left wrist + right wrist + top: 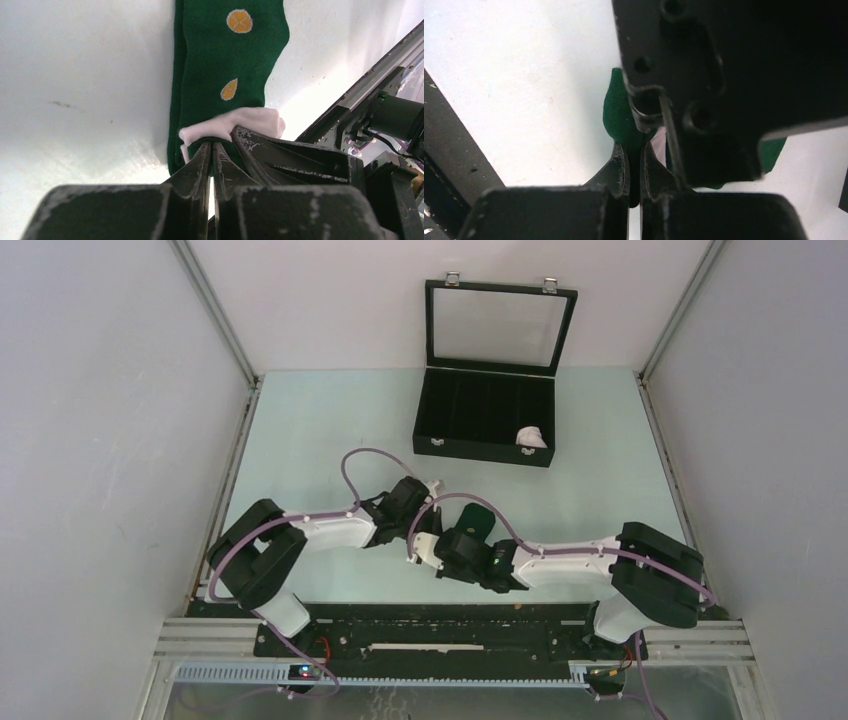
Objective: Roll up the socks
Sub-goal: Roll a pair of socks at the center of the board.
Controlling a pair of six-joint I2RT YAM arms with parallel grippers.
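Left fingers [196, 167] and right fingers [619, 169] pinch green sock [215, 60]

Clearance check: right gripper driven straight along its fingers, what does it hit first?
The green sock, pinched at the right gripper tips. Close behind it looms the left gripper, its black body filling the view; depth there is unclear.

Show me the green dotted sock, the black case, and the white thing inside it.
green dotted sock [232, 55], left wrist view, green fabric between the two orange dots.
black case [480, 450], top view, its front wall.
white bundle [531, 436], top view, its middle, at the case's right end.
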